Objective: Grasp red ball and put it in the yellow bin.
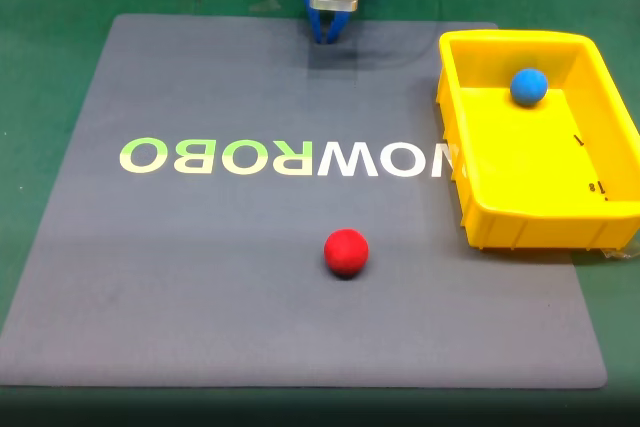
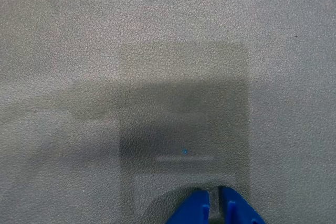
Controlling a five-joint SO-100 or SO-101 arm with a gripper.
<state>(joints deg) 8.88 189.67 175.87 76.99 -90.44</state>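
A grey mat (image 1: 200, 277) carries the yellow bin (image 1: 520, 217) at right, a blue ball (image 1: 528, 86) inside. The red ball (image 1: 346, 252) lies near-centre, well apart from the far-edge gripper (image 1: 329, 39), fingers nearly clenched. It should part them wide and descend squarely over the ball.

A grey mat (image 1: 200, 267) lies flat before me on the green counter (image 1: 50, 7), covering most of it in the fixed view. Across the mat's middle runs the printed word "NOWROBO" (image 1: 285, 157), mirrored and upside down from this side, its letters shading from yellow-green at the left to white at the right. A blue ball (image 1: 528, 86) sits at the far right, well apart from the lettering. In the wrist view, the mat's pebbled grey surface (image 2: 79, 35) carries a soft rectangular shadow (image 2: 184, 124).
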